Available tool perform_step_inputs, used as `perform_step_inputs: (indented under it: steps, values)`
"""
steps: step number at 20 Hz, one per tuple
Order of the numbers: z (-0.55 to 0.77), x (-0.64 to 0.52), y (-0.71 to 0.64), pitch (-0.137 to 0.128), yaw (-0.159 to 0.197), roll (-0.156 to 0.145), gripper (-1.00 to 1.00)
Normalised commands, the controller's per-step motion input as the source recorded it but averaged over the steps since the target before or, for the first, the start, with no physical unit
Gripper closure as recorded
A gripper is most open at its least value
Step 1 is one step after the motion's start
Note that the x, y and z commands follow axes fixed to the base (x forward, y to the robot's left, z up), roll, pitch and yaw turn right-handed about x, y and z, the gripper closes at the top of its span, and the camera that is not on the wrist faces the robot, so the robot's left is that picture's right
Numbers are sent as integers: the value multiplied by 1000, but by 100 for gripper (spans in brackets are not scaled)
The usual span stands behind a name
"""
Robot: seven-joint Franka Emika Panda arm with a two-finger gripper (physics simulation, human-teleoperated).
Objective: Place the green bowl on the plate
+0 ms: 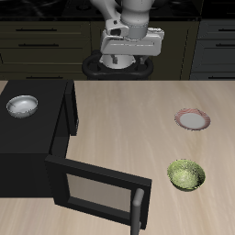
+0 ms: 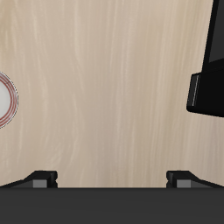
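exterior view: a wooden table (image 1: 128,119) with dark cabinets behind it; the arm hangs high over the table's back edge.
gripper (image 1: 117,62): raised well above the table near the robot's base, far from both task things; nothing is between its fingers.
wrist view: two dark fingertips (image 2: 42,178) stand wide apart over bare wood, so the hand is spread open and holds nothing.
green bowl (image 1: 186,173): upright on the table near the front edge, olive outside with a mottled yellow-green inside; not touched by anything.
plate (image 1: 193,118): flat on the table, white centre and pink-red rim, farther back than the green bowl and apart from it; only a slice of its rim (image 2: 7,101) shows in the wrist view.
black box (image 1: 37,138): large dark cabinet-like unit on the table across from the bowl and plate, with its front door (image 1: 96,188) swung open; an edge of it (image 2: 213,70) shows in the wrist view.
metallic bowl (image 1: 22,106): white-grey, sitting on top of the black box.
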Motion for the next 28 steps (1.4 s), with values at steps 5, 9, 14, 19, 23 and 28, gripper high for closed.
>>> perform_step_inputs:
  steps: [5,9,14,19,23,28]
  values:
    - [22,276,180,-7,-1,11,-100]
    - [72,286,107,-3,-9,14,-100]
    - [166,473,88,-14,-24,-14,-100]
    - [41,241,99,10,-6,4,-100]
    - [23,244,108,-8,14,-1,-100]
    - [16,237,120,3,0,7,-100]
